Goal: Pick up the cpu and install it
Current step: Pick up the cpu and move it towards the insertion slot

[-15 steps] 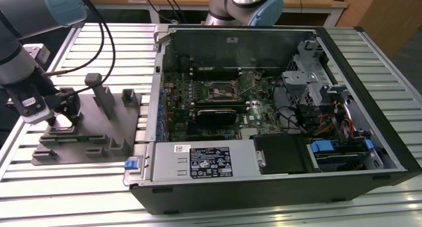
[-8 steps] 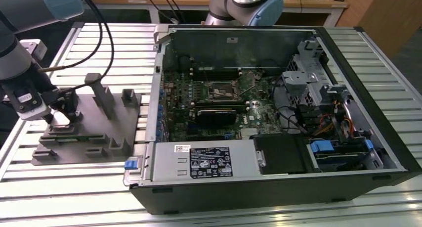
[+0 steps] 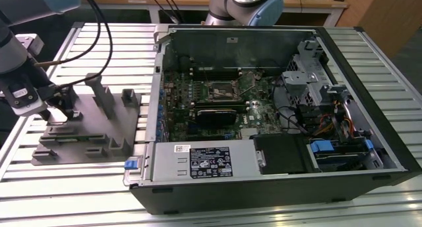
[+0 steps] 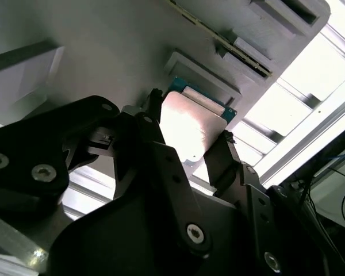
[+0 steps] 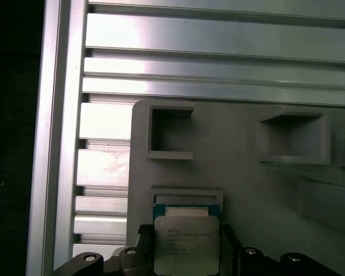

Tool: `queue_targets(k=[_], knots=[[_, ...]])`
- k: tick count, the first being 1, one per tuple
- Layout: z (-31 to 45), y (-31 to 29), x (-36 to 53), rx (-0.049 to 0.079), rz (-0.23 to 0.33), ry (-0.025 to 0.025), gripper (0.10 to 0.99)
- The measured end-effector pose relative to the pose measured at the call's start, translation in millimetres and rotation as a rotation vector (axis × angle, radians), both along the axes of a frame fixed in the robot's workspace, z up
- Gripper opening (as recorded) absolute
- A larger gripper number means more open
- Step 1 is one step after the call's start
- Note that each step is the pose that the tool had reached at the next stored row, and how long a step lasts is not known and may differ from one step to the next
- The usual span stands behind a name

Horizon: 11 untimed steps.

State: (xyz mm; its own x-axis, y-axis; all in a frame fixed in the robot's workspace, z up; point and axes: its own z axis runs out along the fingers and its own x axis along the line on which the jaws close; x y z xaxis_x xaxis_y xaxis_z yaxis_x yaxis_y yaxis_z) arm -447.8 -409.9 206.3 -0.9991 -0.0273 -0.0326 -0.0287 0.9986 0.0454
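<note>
The cpu [image 5: 186, 246] is a small flat square chip with a silvery top and a thin green rim. It sits at a shallow pocket of the grey fixture plate [image 3: 89, 115], on the exterior view's left. My gripper [image 3: 61, 107] reaches down onto that plate. In both wrist views its black fingers [image 4: 219, 155] press against two opposite edges of the cpu [image 4: 187, 123], so the gripper [image 4: 188, 125] is shut on it. The motherboard's open socket [image 3: 221, 91] lies inside the computer case [image 3: 369, 64], to the exterior view's right of the plate.
The fixture plate carries upright grey holders [image 3: 104, 93] and empty square pockets [image 5: 169, 133]. A power-supply box [image 3: 207, 160] fills the case's near side, with drive bays and cables [image 3: 329, 118] on the exterior view's right. Another arm's upper joints show behind the case.
</note>
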Motion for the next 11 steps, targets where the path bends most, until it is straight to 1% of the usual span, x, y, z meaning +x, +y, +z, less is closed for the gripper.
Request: queue_targets(k=[11], knots=[[16.7,0.0,0.0,0.000,0.000,-0.0001,0.545]])
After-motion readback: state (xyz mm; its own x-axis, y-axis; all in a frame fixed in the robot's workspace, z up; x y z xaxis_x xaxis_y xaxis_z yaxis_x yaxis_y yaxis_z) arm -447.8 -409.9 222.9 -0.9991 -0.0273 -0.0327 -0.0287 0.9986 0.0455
